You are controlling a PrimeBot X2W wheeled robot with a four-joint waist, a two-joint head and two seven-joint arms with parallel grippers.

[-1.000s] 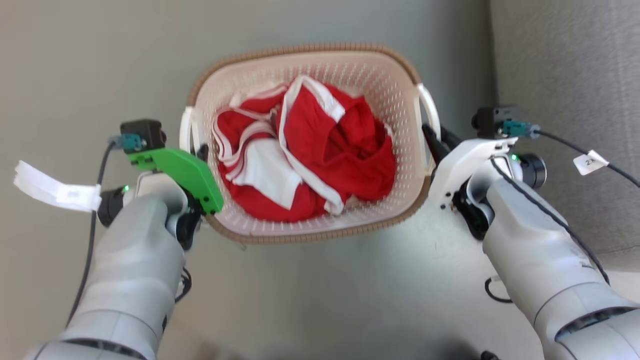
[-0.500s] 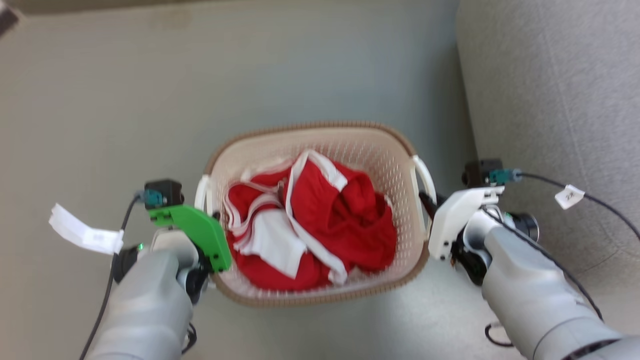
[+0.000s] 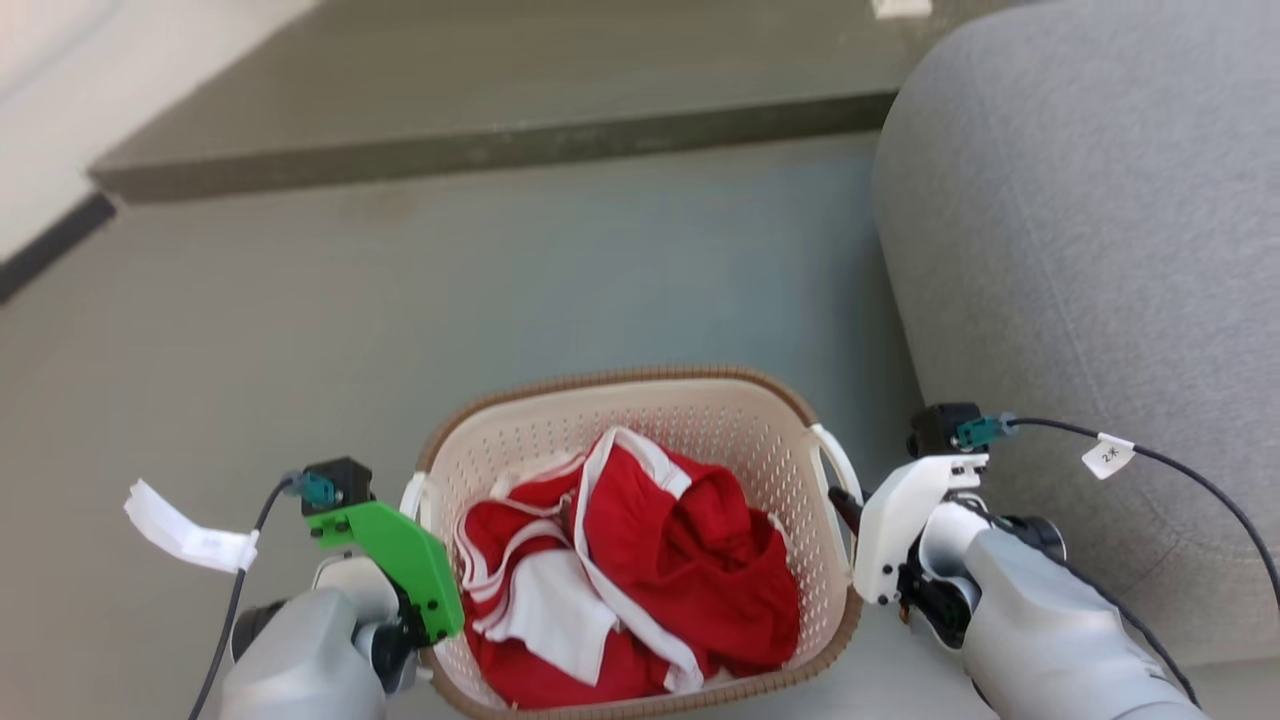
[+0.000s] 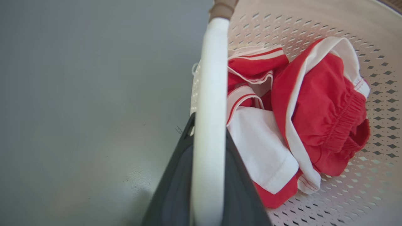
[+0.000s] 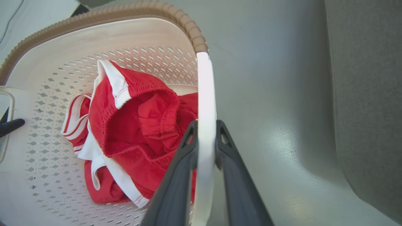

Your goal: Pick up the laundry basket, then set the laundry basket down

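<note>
The laundry basket (image 3: 620, 379) is cream, perforated, with a brown woven-look rim, and sits low in the middle of the head view. Red and white clothes (image 3: 690, 560) lie crumpled inside it. My left gripper (image 4: 209, 127) is shut on the white left handle (image 4: 211, 78), a dark finger on each side of it. On the other side, my right gripper (image 5: 206, 127) is shut on the white right handle (image 5: 205, 91). In the head view the left gripper (image 3: 418, 505) is mostly hidden under its green plate, and the right gripper (image 3: 840, 500) touches the basket's right side.
A grey upholstered sofa (image 3: 1080, 250) stands close on the right, its side next to my right arm. Grey floor (image 3: 500, 280) stretches ahead of the basket to a low dark step (image 3: 480, 150). A pale wall with a dark baseboard (image 3: 45, 255) is at the far left.
The whole head picture has shifted: the camera now looks further ahead, so the basket lies lower in it and the step and wall have come in. Both grippers keep their hold on the handles.
</note>
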